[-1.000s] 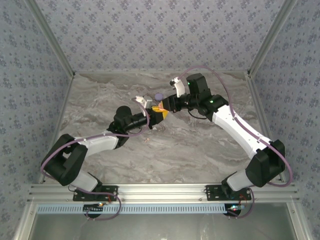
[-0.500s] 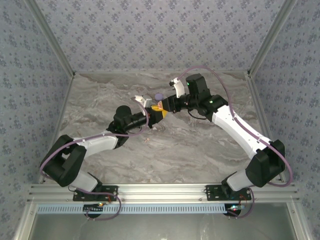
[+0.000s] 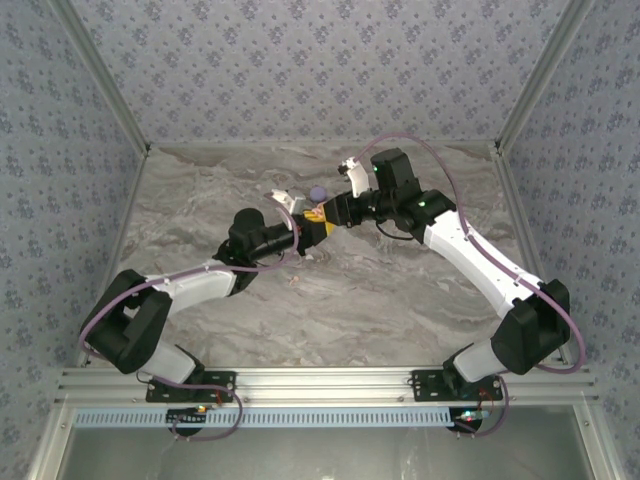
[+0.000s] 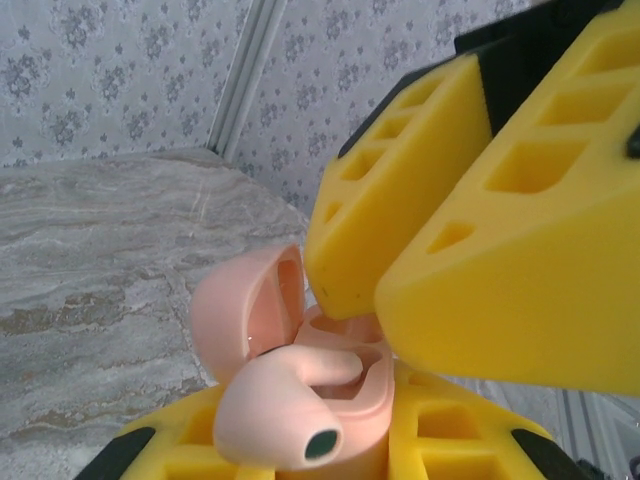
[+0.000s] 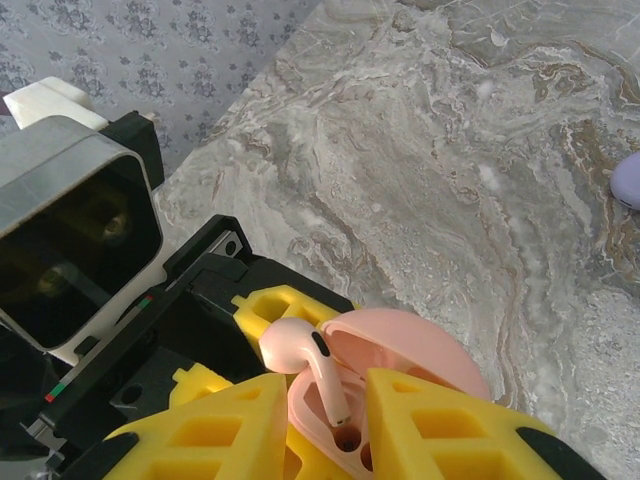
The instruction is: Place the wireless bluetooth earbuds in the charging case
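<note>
The left pincer was clamped tight on the pink charging case, whose lid stood open. A pale pink earbud lay across the case's open base, its head jutting past the rim. The right pincer hovered over it, yellow fingers slightly parted either side of the stem, seemingly gripping nothing. A lavender object lay on the bench nearby.

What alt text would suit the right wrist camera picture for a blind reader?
A pale pink earbud rests stem-down in an open pink charging case, not fully seated. The right hand's yellow fingers flank it; the left hand holds the case above a marble table.
</note>
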`<state>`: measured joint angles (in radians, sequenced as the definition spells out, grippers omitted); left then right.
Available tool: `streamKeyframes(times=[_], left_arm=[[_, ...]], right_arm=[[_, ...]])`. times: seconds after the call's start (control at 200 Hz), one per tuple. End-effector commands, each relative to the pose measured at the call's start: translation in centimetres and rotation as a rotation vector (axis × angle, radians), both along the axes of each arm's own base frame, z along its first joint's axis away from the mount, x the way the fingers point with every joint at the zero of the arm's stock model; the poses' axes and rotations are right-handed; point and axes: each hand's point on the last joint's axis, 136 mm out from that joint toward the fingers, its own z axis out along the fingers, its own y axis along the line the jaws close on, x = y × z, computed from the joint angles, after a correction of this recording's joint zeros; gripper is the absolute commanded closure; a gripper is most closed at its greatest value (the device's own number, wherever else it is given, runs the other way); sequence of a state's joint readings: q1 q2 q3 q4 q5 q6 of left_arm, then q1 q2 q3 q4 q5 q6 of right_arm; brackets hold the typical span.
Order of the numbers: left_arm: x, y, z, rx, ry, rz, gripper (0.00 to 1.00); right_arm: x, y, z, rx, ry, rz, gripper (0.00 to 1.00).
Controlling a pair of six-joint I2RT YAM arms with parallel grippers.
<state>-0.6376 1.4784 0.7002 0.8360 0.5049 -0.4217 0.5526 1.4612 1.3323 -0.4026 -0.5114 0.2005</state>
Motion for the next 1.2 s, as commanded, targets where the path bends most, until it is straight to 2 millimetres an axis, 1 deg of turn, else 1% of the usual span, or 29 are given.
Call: streamKeyframes(times=[0.0, 0.18, 0.295, 0.425, 0.49, 0.55, 0.675, 0.86, 0.88, 0.954, 1.199], left_arm=[[-0.6, -0.4, 2.1, 0.026, -0.089, -0.035, 0.90], [-1.2, -0.1, 0.7, 0.135, -0.140, -0.052, 0.90], [-1.7, 0.1, -0.1, 0.191, -0.169, -0.068, 0.90], [-1.8, 0.2, -1.1, 0.246, -0.178, -0.079, 0.90], [-1.8, 0.2, -1.4, 0.260, -0.176, -0.084, 0.90], [-1.9, 0.2, -1.6, 0.270, -0.177, -0.090, 0.90], [-1.9, 0.2, -1.9, 0.286, -0.181, -0.099, 0.90], [-2.2, 0.2, -1.6, 0.285, -0.187, -0.110, 0.90], [-2.2, 0.2, -1.6, 0.286, -0.187, -0.109, 0.90], [-2.3, 0.2, -1.5, 0.283, -0.190, -0.114, 0.90], [-2.5, 0.2, -1.3, 0.280, -0.191, -0.118, 0.90]], right_arm=[[-0.7, -0.4, 1.4, -0.012, -0.039, 0.004, 0.72], [-0.9, -1.3, 1.6, -0.043, -0.054, -0.005, 0.70], [-1.4, -1.5, 1.4, -0.060, -0.043, 0.013, 0.67], [-1.9, -1.6, 0.6, -0.084, -0.014, 0.043, 0.64], [-2.3, -1.4, -0.1, -0.090, 0.011, 0.065, 0.61], [-2.5, -1.2, -0.4, -0.085, 0.030, 0.086, 0.61], [-2.8, -0.4, -1.2, -0.070, 0.067, 0.124, 0.61], [-3.0, 0.6, -1.6, -0.055, 0.098, 0.167, 0.65], [-3.3, 0.5, -2.0, -0.066, 0.118, 0.168, 0.65], [-3.3, 0.6, -2.4, -0.074, 0.127, 0.172, 0.65], [-3.2, 0.8, -2.6, -0.080, 0.137, 0.180, 0.65]])
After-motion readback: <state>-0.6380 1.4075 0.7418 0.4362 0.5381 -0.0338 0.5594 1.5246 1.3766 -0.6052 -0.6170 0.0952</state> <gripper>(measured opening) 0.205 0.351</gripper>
